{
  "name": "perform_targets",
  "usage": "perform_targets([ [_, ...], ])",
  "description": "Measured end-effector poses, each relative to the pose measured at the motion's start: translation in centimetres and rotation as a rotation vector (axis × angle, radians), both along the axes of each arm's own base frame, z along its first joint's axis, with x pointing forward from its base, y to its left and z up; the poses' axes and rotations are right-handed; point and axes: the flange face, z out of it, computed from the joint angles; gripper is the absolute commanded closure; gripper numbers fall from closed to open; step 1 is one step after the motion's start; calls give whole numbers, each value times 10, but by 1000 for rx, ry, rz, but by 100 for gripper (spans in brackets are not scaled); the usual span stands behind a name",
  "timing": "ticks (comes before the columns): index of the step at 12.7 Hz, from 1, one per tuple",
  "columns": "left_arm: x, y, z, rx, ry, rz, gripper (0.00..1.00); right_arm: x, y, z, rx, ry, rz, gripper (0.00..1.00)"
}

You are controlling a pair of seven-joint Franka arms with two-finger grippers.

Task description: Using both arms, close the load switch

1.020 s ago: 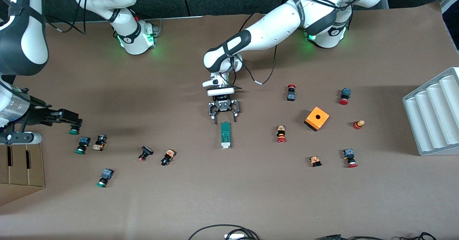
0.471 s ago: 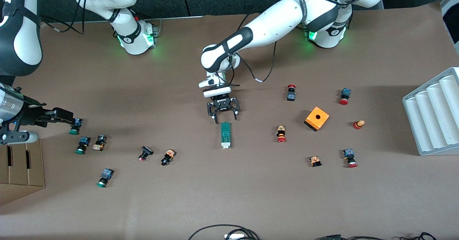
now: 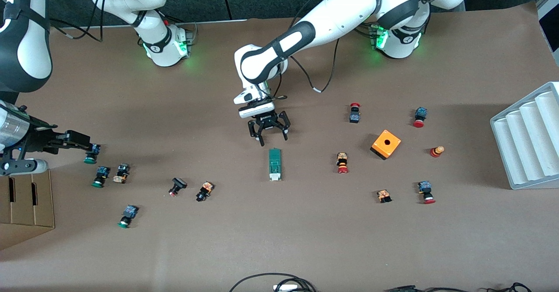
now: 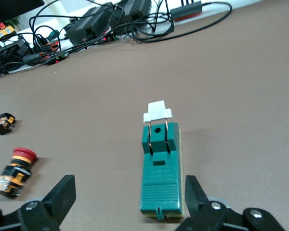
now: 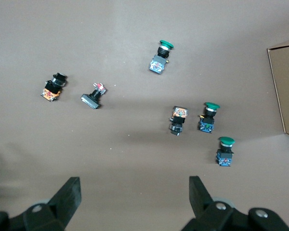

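Note:
The load switch [image 3: 274, 164] is a narrow green block lying flat at mid-table, its white sliding piece [image 4: 157, 111] at the end nearer the front camera. In the left wrist view the load switch [image 4: 160, 168] has its green end close to one finger [image 4: 195, 192]. My left gripper [image 3: 274, 140] hovers open just short of the switch's end toward the robot bases, touching nothing; the left gripper [image 4: 129, 195] holds nothing. My right gripper [image 3: 87, 147] hangs open and empty at the right arm's end of the table, and from the right wrist the right gripper [image 5: 134, 192] is above bare table.
Green-capped push buttons [image 3: 99, 176] lie scattered near the right gripper beside a cardboard box [image 3: 26, 200]. An orange cube [image 3: 386, 144] and red push buttons [image 3: 342, 163] lie toward the left arm's end, with a white ribbed rack [image 3: 528, 137] at the table's edge.
My left gripper has drawn back from the switch's end toward the robot bases and turned a little. My right gripper has stayed where it was.

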Motion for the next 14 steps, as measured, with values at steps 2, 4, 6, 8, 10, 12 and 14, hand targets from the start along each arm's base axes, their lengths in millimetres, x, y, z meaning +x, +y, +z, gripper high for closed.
perform_targets([
  [2,10,1,26,46,99,-27,0,-3,-1,6,1,-8,-2,0],
  [4,17,3,54,86,198,-56,0,-14,2,19,4,-23,3,0],
  [6,21,4,84,112,292,-92,0,-23,22,29,10,-32,36,0],
  [8,40,18,114,130,393,-121,0,-27,43,36,11,-42,11,0],
  [10,59,35,142,129,483,-149,0,-32,42,42,10,-44,-17,0],
  [12,72,49,162,118,562,-176,0,-35,33,40,10,-19,-33,0],
  [14,86,62,179,92,634,-204,0,-35,29,39,9,-12,-39,0],
])
